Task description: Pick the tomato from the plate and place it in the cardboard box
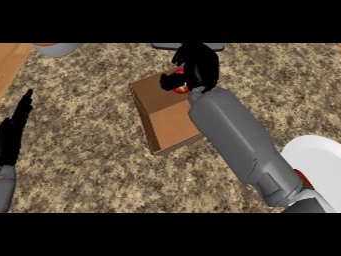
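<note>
My right hand (197, 65) is over the far end of the open cardboard box (165, 125), fingers curled round the red tomato (179, 85), of which only a red and green patch shows beneath the palm. The grey right forearm crosses the box's right side and hides it. The white plate (328, 172) lies at the lower right, partly behind the forearm, with a small red bit at its left rim. At the left edge my left hand (9, 135) rests open, fingers straight and pointing up.
The counter top is speckled brown stone with wooden strips at the left and right edges. A grey object (57, 48) sits at the top left, and a dark grey object (165, 46) lies at the top behind my right hand.
</note>
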`<state>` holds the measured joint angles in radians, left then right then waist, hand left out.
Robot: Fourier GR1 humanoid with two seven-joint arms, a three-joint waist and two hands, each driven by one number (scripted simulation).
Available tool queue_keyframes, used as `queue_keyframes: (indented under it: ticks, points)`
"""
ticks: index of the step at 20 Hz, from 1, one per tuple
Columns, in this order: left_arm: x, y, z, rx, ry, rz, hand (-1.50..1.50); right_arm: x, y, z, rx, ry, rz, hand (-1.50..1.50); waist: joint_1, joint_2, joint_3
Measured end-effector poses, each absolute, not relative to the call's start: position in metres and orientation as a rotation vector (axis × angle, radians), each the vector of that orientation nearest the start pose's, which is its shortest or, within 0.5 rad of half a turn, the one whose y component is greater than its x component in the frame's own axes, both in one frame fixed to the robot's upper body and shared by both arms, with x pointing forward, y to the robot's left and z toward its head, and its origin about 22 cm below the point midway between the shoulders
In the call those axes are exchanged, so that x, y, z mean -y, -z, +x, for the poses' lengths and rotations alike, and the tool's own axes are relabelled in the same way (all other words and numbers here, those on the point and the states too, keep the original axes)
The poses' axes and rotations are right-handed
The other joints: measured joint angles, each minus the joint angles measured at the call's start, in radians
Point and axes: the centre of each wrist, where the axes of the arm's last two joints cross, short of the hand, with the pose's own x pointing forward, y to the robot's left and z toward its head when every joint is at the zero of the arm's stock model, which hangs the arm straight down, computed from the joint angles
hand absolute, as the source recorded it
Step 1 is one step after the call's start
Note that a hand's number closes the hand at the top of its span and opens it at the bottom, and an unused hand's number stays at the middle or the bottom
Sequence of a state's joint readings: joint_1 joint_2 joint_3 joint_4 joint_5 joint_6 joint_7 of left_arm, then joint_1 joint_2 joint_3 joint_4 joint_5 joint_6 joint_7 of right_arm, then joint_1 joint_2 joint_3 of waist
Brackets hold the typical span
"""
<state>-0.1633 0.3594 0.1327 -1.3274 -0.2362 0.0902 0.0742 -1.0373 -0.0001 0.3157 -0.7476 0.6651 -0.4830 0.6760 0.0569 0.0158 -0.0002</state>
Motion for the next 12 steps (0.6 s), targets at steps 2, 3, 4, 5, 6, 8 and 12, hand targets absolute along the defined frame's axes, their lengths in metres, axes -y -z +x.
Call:
queue_keyframes:
  ticks: [2,3,4,5,6,8,12]
  points:
    - [-0.341,-0.024,0.282,1.404,0.259,0.611,0.0,0.045,-0.108,0.413,1.388,-0.503,-0.837,-1.5,0.005,0.002,0.0]
    - [-0.341,-0.024,0.282,1.404,0.262,0.609,0.0,0.047,-0.102,0.414,1.381,-0.495,-0.824,-1.5,0.007,0.001,0.0]
    - [-0.344,-0.024,0.281,1.406,0.262,0.613,0.0,0.048,-0.099,0.416,1.383,-0.488,-0.809,-1.5,0.007,0.001,0.0]
    - [-0.345,-0.023,0.28,1.407,0.263,0.61,0.0,0.049,-0.097,0.418,1.39,-0.478,-0.803,-1.5,0.01,0.001,0.0]
    - [-0.343,-0.021,0.281,1.405,0.262,0.609,0.0,0.05,-0.096,0.419,1.405,-0.466,-0.792,-1.5,0.01,0.0,0.0]
    - [-0.342,-0.023,0.285,1.409,0.263,0.61,0.0,0.049,-0.098,0.422,1.435,-0.45,-0.784,-1.5,0.013,0.0,-0.001]
    - [-0.34,-0.021,0.283,1.407,0.259,0.609,0.0,0.049,-0.096,0.422,1.536,-0.377,-0.772,-1.5,0.008,-0.002,-0.001]
